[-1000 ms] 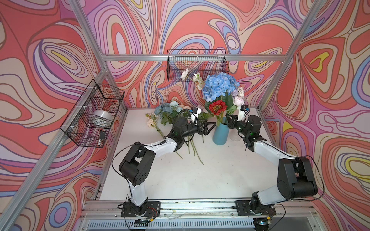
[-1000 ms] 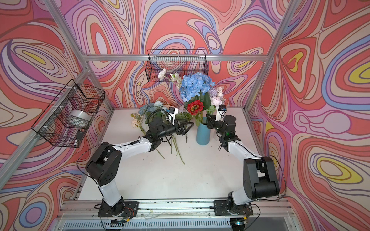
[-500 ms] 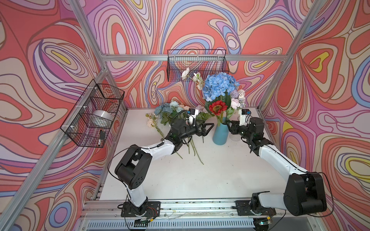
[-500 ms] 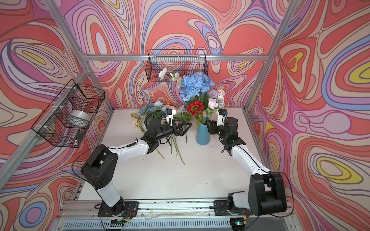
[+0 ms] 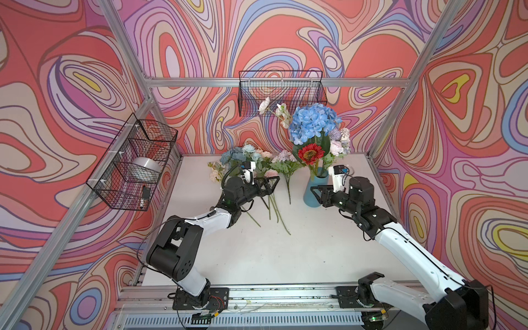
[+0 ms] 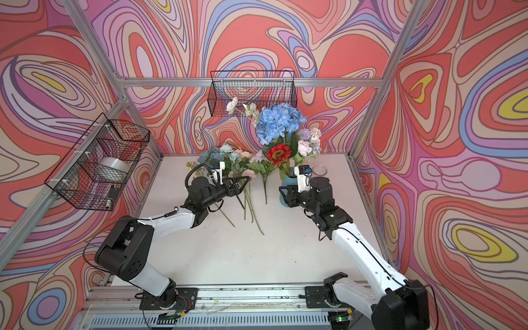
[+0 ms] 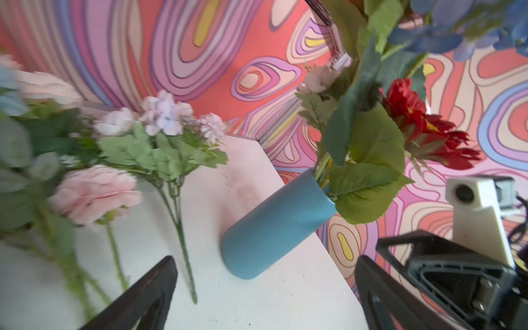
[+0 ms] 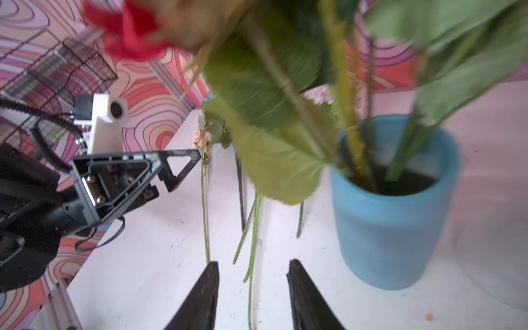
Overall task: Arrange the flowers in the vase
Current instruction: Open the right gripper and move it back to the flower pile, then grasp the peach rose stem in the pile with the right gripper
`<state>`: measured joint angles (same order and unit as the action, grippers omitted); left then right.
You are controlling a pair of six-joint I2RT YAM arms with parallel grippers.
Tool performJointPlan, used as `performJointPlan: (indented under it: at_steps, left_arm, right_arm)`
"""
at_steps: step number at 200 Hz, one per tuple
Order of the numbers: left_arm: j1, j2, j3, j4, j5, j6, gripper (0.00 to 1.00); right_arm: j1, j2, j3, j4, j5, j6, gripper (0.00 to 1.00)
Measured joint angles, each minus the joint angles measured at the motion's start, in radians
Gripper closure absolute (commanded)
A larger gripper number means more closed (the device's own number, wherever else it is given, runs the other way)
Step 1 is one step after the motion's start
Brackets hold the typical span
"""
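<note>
A blue vase (image 5: pixel 313 192) (image 8: pixel 391 223) stands at the back of the white table (image 5: pixel 257 257). It holds a blue hydrangea (image 5: pixel 313 123), a red sunflower (image 5: pixel 310 153), white blossoms (image 5: pixel 281 113) and a pink-lilac bunch (image 5: pixel 340 141). More flowers lie left of it: dusty-blue roses (image 5: pixel 238 154), a pink bloom (image 7: pixel 94 191) and a lilac bunch (image 7: pixel 165 114), stems (image 5: pixel 274 208) pointing forward. My left gripper (image 5: pixel 271 185) (image 7: pixel 265 263) hovers open over those stems. My right gripper (image 5: pixel 315 194) (image 8: pixel 253 263) is open and empty, at the vase's front.
A wire basket (image 5: pixel 134 165) on the left wall holds a silver roll (image 5: pixel 145 168). Another wire basket (image 5: pixel 281 91) hangs on the back wall, close above the white blossoms. A clear jar stands behind the right wrist. Aluminium posts frame the table.
My right gripper opened, let go of the pink-lilac bunch now standing in the vase, and moved back to the vase's front. The left arm drew back to the left.
</note>
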<state>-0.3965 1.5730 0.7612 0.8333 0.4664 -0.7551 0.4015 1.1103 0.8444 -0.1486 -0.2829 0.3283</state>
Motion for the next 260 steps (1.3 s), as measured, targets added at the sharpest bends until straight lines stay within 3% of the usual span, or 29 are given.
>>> performJointPlan:
  at_steps: [39,85,119,168,200,215,247,260]
  left_arm:
    - [0.148,-0.132,-0.117,-0.101,-0.069,-0.044,0.0]
    - [0.257,-0.248,-0.149,-0.3,-0.164,-0.035,0.0]
    - [0.33,-0.308,-0.212,-0.352,-0.207,-0.043,0.0]
    - [0.482,-0.304,-0.328,-0.372,-0.19,-0.106,0.0]
    - [0.497,-0.293,-0.339,-0.365,-0.154,-0.117,0.0]
    - [0.497,-0.292,-0.338,-0.356,-0.141,-0.118,0.0]
    - [0.497,-0.292,-0.338,-0.343,-0.122,-0.119,0.0]
    - [0.497,-0.292,-0.338,-0.339,-0.116,-0.121,0.0]
  right_arm:
    - [0.233,0.198,0.022,0.045,0.076,0.029,0.58]
    - [0.411,0.562,0.238,0.077,0.13,0.025,0.59]
    - [0.454,0.81,0.447,0.077,0.154,0.016,0.59]
    - [0.47,1.162,0.861,-0.058,0.218,-0.047,0.58]
    - [0.47,1.308,1.052,-0.146,0.27,-0.087,0.6]
    - [0.47,1.36,1.119,-0.177,0.294,-0.115,0.66]
    - [0.47,1.426,1.239,-0.233,0.321,-0.154,0.96]
    - [0.47,1.427,1.241,-0.24,0.327,-0.167,1.0]
